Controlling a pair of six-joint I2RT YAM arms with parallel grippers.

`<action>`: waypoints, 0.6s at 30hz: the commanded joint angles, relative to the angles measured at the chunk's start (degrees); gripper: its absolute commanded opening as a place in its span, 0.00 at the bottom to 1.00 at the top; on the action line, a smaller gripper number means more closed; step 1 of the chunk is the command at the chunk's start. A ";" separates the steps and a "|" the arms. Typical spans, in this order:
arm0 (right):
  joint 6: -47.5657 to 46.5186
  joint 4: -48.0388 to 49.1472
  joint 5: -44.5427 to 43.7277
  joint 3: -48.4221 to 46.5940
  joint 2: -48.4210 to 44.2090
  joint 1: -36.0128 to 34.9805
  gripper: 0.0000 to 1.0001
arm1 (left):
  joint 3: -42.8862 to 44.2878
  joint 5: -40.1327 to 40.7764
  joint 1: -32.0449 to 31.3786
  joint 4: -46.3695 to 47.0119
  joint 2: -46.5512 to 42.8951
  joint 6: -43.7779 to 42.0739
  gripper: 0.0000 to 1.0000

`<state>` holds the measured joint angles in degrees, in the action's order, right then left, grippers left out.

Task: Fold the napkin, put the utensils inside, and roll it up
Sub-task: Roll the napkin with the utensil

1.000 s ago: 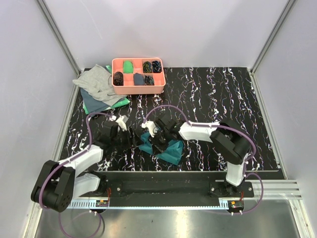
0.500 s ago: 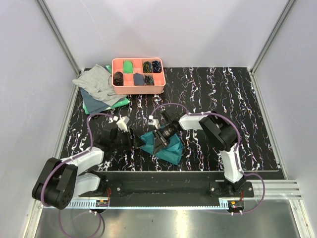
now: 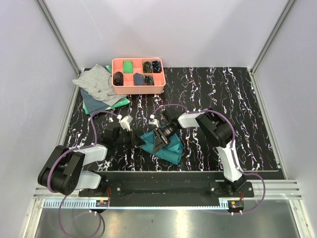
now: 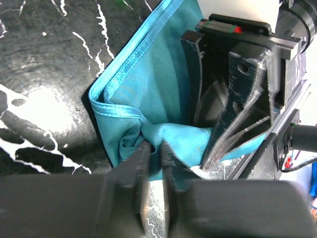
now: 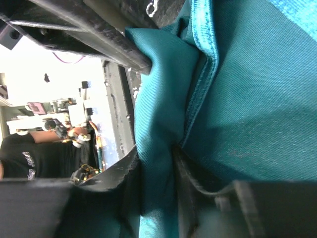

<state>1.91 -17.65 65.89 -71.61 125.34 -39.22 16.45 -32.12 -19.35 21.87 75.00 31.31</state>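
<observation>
Near the tabletop's point(image 3: 233, 99) front middle lies one folded teal napkin point(image 3: 171, 151); the left gripper point(image 4: 156, 148) jaws pinch its bunched corner, the right gripper point(image 5: 156, 154) jaws pinch a fold; its inside is hidden

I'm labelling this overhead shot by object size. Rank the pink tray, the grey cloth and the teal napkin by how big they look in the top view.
1. pink tray and grey cloth: they look about alike, so I won't rank them.
2. teal napkin: smallest, bunched up as it lies.
</observation>
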 commanded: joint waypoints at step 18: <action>-8.23 5.51 -64.89 10.96 -32.87 -15.78 0.72 | 13.61 1.18 -0.07 -19.48 9.10 -1.08 0.00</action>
<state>-0.89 -16.78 22.63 -65.78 96.07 -47.18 26.33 -32.10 -19.44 8.78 80.90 30.50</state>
